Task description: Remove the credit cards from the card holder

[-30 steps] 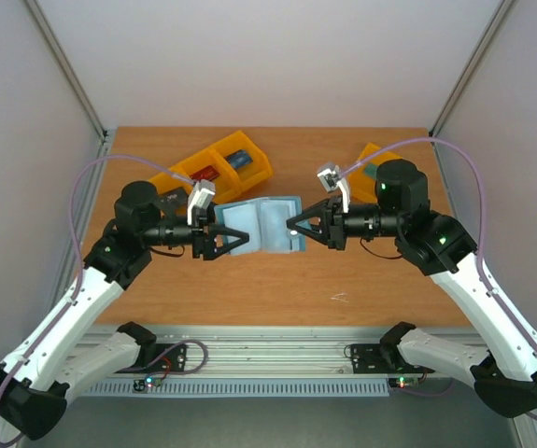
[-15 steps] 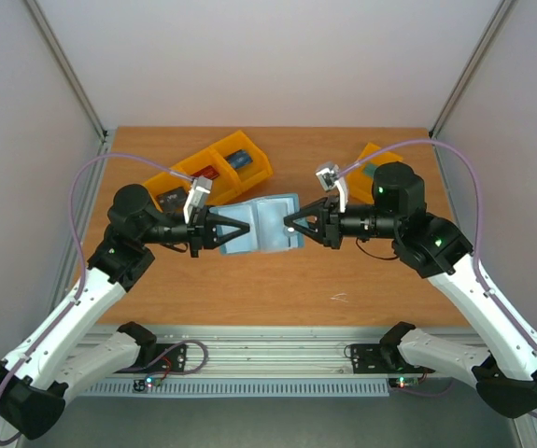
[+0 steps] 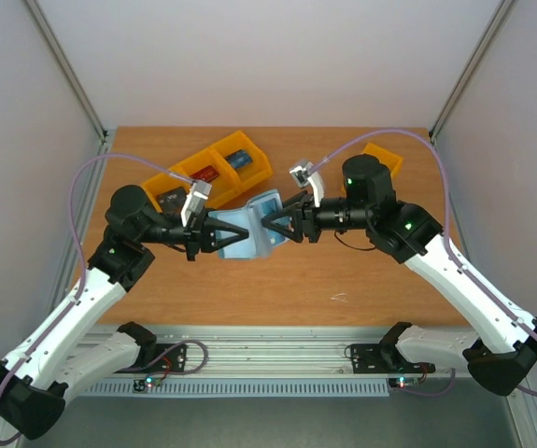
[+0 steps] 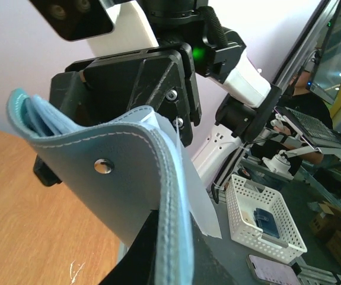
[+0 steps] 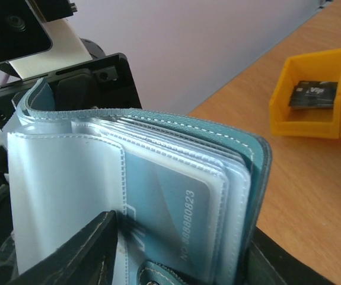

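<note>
Wooden table (image 3: 343, 280), two arms meeting mid-table. Orange bins (image 3: 214, 168) at back left hold a red card (image 3: 204, 174), a blue card (image 3: 241, 160) and a dark card (image 3: 168, 198). Another orange bin (image 3: 380, 154) is partly hidden behind the right arm.

Card holder (image 3: 252, 238) is off the table, half open and tilted, between both grippers. Left gripper (image 3: 231, 235) is clamped shut on its left flap, with the snap stud (image 4: 103, 166) just above the fingers. Right gripper (image 3: 272, 227) has its jaws partway apart, straddling the right edge from the opposite side; can't tell if the pads touch. Clear sleeves fan out inside, and one pale teal card (image 5: 176, 219) with embossed digits sits in a pocket between the right fingers.
</note>
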{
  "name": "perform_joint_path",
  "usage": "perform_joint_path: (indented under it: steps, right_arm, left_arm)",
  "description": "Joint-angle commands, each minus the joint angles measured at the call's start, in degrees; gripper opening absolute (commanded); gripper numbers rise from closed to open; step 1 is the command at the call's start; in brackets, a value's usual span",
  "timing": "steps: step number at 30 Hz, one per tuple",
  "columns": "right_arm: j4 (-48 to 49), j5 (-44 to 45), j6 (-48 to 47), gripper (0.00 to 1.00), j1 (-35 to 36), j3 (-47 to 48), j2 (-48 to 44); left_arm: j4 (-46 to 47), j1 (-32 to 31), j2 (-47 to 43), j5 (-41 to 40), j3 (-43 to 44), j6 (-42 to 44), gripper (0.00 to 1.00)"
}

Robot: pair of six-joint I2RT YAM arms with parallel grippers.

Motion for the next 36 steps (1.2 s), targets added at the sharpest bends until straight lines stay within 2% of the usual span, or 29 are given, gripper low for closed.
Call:
perform_joint_path:
  steps: [1,5,11,14,16,18,26,36]
  right_arm:
    - [4.29,-7.2,-1.8,0.5,2.61,1.57,1.66]
    - [4.15,-9.86,-2.18,0.6,3.31,2.39,2.56]
    - [4.0,-12.31,-1.83,0.67,3.63,2.19,2.08]
    - [3.21,-14.01,-2.03,0.81,3.57,2.32,1.51]
    - [2.04,-12.8,-2.78,0.87,3.58,2.28,0.7]
    - [1.56,-10.79,-3.75,0.98,3.63,1.5,-0.88]
    - [-2.74,-1.87,-8.08,0.99,3.61,2.37,-4.46]
    - [-10.0,-1.97,-13.87,0.98,3.5,6.21,-6.47]
  left_arm:
    - [7.04,-0.43,-0.47,-0.3,-0.28,2.06,0.0]
    - [7.45,-0.1,-0.68,-1.18,-0.8,1.81,0.0]
    - [7.91,0.53,-1.03,-1.54,-1.21,1.87,0.0]
    - [8.02,1.33,-1.35,-2.31,-1.35,1.9,0.0]
    - [8.34,1.86,-1.62,-2.12,-1.31,2.14,0.0]
    - [8.93,2.18,-1.79,-0.37,-0.94,2.9,0.0]
    - [7.26,2.21,-2.64,6.54,2.44,11.31,0.0]
    - [6.44,2.12,-2.83,9.03,5.21,13.93,0.0]
